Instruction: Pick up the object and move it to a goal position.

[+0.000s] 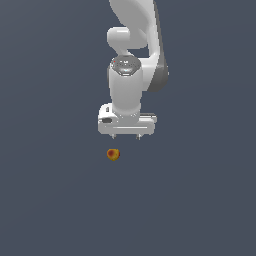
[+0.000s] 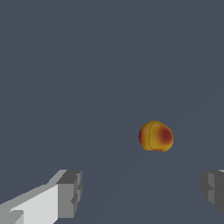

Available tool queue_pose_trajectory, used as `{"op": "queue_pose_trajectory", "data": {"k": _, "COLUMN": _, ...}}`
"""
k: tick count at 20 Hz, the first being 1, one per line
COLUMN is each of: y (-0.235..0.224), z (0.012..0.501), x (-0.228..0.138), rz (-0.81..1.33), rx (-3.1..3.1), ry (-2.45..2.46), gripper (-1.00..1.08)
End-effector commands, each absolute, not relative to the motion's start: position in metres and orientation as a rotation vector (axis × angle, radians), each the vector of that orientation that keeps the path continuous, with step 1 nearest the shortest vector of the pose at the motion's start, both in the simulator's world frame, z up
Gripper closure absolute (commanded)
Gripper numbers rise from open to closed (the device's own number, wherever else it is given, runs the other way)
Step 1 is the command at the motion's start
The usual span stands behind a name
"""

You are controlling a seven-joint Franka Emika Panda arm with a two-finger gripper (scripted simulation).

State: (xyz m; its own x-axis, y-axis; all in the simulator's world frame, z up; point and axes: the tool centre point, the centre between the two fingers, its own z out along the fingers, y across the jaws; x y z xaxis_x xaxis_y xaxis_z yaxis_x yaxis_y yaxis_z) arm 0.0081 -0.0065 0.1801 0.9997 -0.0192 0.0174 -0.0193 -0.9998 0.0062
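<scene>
The object (image 1: 113, 154) is a tiny yellow-orange ball with a dark red patch, lying on the flat grey floor. In the exterior view it sits just below my white gripper (image 1: 126, 136), slightly toward that view's left. My gripper is open and empty, with its two short fingertips wide apart above the floor. In the wrist view the ball (image 2: 155, 136) lies ahead of my gripper (image 2: 142, 192), between the lines of the two grey fingertips (image 2: 70, 192) but apart from both.
A uniform dark grey floor (image 1: 50, 200) fills both views. The white arm (image 1: 132, 30) rises behind the gripper in the exterior view. No other objects or marker show.
</scene>
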Motion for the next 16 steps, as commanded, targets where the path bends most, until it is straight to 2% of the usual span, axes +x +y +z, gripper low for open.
{"op": "queue_pose_trajectory", "data": {"k": 1, "y": -0.007, "z": 0.18, "x": 0.008, "rz": 0.027, "rx": 3.135, "ry": -0.03, "gripper": -0.92}}
{"op": "queue_pose_trajectory", "data": {"k": 16, "y": -0.012, "z": 0.202, "x": 0.016, "rz": 0.096, "rx": 3.106, "ry": -0.006, "gripper": -0.92}}
